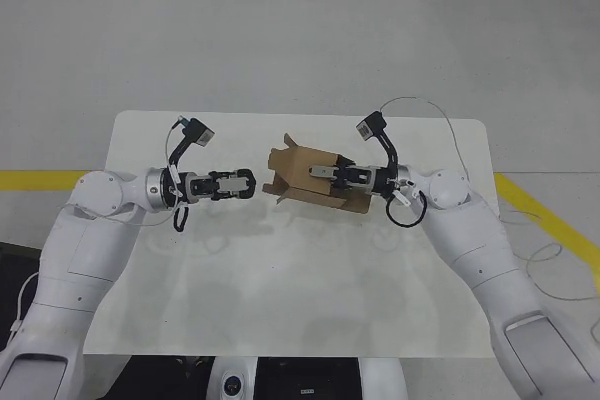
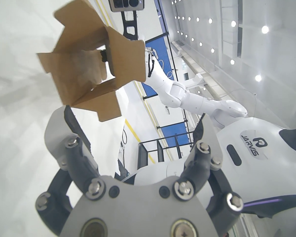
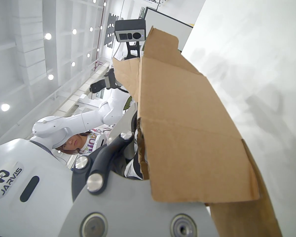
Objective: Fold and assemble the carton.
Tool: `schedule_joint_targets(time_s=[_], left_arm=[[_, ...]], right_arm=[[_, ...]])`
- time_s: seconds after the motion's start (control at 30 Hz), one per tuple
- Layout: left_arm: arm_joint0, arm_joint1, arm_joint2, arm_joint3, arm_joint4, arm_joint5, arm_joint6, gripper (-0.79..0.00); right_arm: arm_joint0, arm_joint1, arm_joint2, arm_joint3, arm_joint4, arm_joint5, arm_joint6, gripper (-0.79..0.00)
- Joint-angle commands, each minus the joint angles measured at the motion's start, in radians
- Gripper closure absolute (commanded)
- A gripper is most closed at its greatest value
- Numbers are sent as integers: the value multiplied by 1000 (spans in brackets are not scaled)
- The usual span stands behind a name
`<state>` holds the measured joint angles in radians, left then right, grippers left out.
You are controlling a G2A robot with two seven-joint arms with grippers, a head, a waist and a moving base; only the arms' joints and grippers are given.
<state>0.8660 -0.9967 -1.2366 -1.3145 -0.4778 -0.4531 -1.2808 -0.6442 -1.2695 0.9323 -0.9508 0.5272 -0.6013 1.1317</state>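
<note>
The brown carton point(image 1: 310, 178) is partly unfolded, with its flaps spread toward my left arm. It is held well above the white table point(image 1: 300, 300). My right gripper point(image 1: 323, 172) is shut on one wall of the carton point(image 3: 187, 129), which hides one finger; the other finger point(image 3: 113, 146) lies along the wall's edge. A fingertip point(image 2: 103, 55) of that gripper shows inside the carton point(image 2: 88, 65). My left gripper point(image 1: 246, 184) is open and holds nothing, a short way from the carton's open end. In the left wrist view my left gripper point(image 2: 135, 127) faces the carton's flaps.
The table's near half and both far corners are bare. Yellow floor tape point(image 1: 20, 180) runs past the table's sides.
</note>
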Motion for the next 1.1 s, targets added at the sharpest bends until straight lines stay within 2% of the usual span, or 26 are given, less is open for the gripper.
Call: schedule_joint_targets(time_s=[0.0, 0.27, 0.47, 0.83, 1.07], left_arm=[[-4, 2, -6, 12, 40, -14, 22, -785], [-31, -2, 31, 64, 183, -45, 89, -785], [-42, -10, 74, 78, 271, -69, 155, -785], [-45, -16, 124, 49, 364, -85, 186, -785], [-40, -17, 144, 11, 364, -89, 170, -785]], right_arm=[[-9, 7, 18, -7, 2, -1, 11, 0], [-49, 29, 69, -86, 31, 35, 96, 0], [-90, 41, 101, -151, 48, 53, 114, 0], [-117, 54, 138, -241, 59, 72, 136, 0], [-110, 49, 124, -242, 54, 69, 128, 0]])
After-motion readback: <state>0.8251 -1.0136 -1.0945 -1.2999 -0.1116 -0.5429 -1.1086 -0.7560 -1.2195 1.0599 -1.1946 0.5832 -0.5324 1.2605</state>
